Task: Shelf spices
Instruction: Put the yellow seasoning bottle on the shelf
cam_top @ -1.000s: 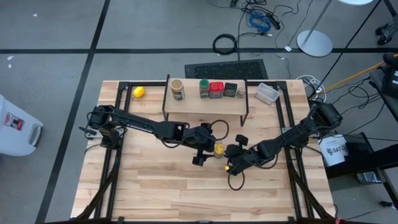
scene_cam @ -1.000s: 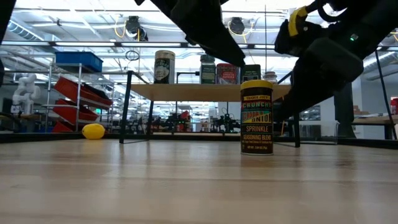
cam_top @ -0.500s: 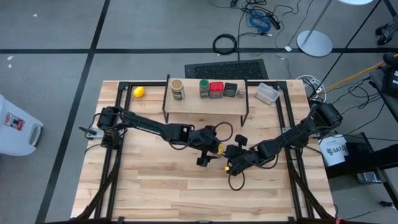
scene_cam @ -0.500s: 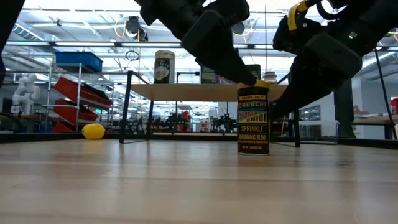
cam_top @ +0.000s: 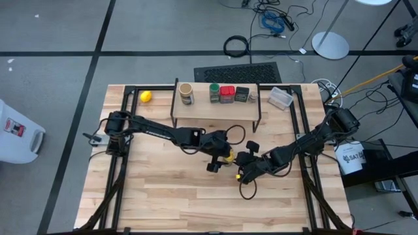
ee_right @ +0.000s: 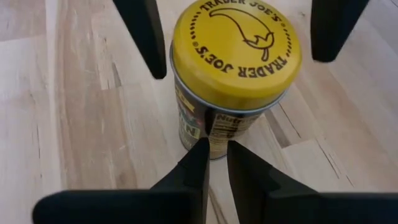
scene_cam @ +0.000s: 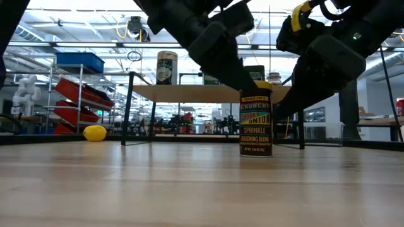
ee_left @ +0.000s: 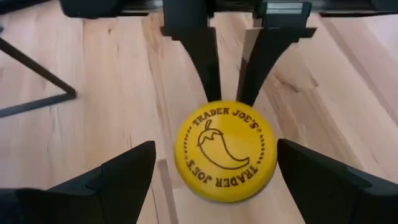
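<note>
The yellow-lidded spice jar stands upright on its base on the table, mid-table in front of the shelf. My left gripper hangs over it, open, one finger on either side of the yellow lid, with a gap on each side. My right gripper sits shut beside the jar's wall, about halfway up, on its right. On the shelf's plank stand the tan round-topped jar, green-lidded jar, red tin, dark box and tiny jar. My right gripper's shut fingertips stand against the jar's side wall, about halfway up, coming in slanting from the table's right. I cannot tell whether they touch it. The jar stands upright on the table.
A yellow lemon-like ball lies at the far left of the table and a clear plastic tub sits right of the shelf. The shelf's black legs stand just beyond the jar. Bare wood lies along the near side.
My left gripper has come down and moved a little toward the table's right, onto the jar, so that its open fingers now stand on either side of the lid. My right arm has kept still.
</note>
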{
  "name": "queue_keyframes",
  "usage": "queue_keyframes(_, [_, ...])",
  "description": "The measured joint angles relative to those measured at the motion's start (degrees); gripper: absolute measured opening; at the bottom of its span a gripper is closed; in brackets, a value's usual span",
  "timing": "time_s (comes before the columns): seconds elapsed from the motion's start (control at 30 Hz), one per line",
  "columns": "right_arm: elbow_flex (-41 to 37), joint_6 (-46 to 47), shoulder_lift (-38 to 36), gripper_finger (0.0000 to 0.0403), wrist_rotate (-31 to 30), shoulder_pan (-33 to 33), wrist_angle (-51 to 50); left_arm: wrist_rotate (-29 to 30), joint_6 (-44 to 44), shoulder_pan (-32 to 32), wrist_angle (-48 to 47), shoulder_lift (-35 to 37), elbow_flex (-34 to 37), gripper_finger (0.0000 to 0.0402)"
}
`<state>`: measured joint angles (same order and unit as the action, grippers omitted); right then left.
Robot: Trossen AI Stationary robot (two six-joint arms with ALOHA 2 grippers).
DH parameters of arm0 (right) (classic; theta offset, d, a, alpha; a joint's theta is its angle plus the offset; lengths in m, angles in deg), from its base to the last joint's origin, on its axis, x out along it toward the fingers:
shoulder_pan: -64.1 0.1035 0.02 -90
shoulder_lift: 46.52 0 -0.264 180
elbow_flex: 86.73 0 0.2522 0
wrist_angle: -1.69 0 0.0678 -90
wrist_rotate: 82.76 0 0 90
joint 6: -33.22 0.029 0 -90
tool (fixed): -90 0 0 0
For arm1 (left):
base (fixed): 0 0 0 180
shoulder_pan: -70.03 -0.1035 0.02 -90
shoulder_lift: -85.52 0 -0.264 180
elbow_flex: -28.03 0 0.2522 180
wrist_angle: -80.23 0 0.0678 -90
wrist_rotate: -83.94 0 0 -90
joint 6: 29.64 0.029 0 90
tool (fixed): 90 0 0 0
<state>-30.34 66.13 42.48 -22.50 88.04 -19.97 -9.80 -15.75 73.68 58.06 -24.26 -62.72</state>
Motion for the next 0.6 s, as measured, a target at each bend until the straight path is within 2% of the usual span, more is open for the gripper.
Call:
queue_keyframes(0.23, [0.00, -0.42, 0.00, 0.0042, 0.01, 0.00, 0.00, -0.70, 0.61, 0.05, 1.03, -0.21, 0.02, 0.0337])
queue_keyframes(0.6, [0.00, -0.61, 0.00, 0.0042, 0.01, 0.00, 0.00, -0.66, 1.92, 0.05, 1.06, -0.21, 0.02, 0.0264])
